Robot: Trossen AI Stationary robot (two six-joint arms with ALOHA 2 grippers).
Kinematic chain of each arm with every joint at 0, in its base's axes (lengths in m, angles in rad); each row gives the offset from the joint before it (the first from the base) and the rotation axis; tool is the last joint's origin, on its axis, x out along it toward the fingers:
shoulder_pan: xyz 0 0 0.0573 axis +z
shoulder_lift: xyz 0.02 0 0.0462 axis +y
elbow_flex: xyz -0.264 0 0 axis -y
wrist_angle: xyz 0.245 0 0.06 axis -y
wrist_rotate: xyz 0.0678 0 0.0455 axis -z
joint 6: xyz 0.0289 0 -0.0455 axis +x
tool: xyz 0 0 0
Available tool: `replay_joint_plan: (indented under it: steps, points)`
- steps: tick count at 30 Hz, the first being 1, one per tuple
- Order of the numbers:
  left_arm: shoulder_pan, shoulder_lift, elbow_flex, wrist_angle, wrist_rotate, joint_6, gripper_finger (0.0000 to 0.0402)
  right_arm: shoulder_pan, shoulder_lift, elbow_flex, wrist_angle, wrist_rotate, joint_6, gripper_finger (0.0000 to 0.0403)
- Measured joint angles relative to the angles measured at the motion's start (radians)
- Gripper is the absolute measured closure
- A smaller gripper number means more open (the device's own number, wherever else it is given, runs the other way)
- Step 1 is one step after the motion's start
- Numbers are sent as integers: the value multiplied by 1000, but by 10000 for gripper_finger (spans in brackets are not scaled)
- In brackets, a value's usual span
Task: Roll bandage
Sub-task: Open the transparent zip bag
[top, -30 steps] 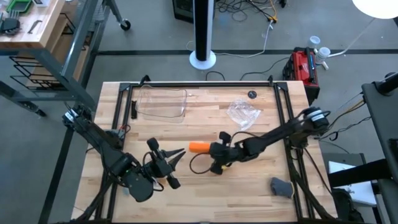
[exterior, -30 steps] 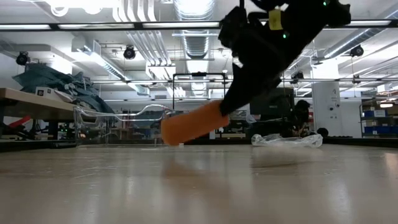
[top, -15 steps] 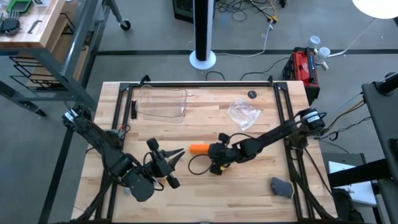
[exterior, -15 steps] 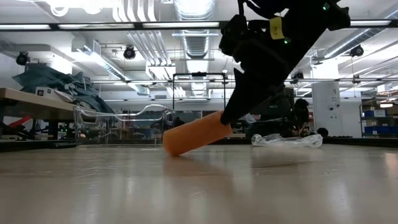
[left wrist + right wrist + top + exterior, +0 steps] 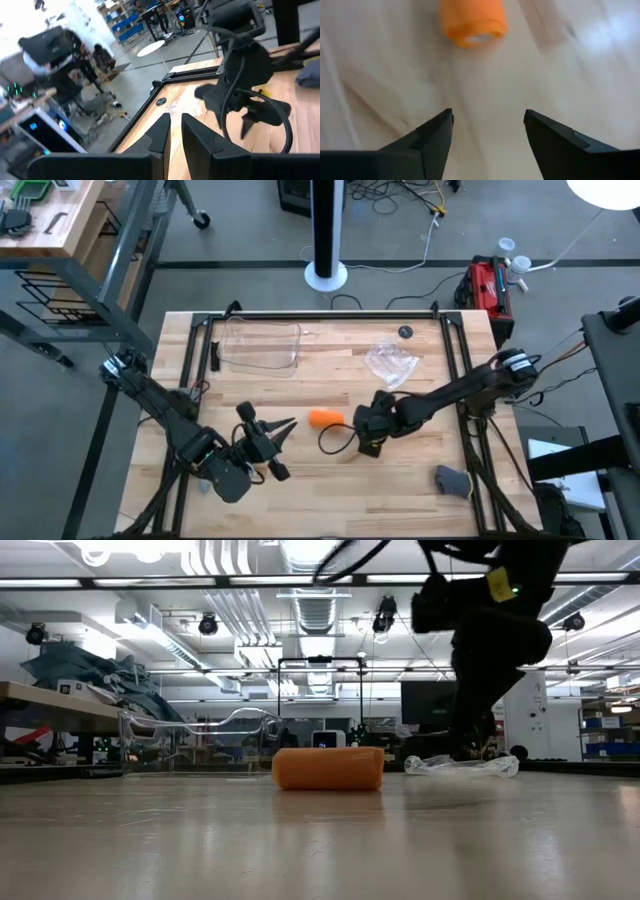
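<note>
The bandage (image 5: 324,418) lies on its side on the table (image 5: 300,490), a stubby orange roll with a pale core showing at one end (image 5: 474,20). Just beside it, the right pincer (image 5: 366,423) stands wide open, holding nothing. The left pincer (image 5: 281,428), on the roll's other side, looks nearly closed and empty, though its tips are hard to judge. No readable writing shows.

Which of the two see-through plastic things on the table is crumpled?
The plastic wrap, on the right arm's side of the table's far half. It lies crinkled in a heap, while the clear tray beside it keeps a smooth boxy shape.
</note>
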Motion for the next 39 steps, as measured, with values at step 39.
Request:
replay_joint_plan:
  steps: [39]
  points:
    - [794,-140,-203,334,1402,164,365,-623,-10,-2,-216,-122,-93,156]
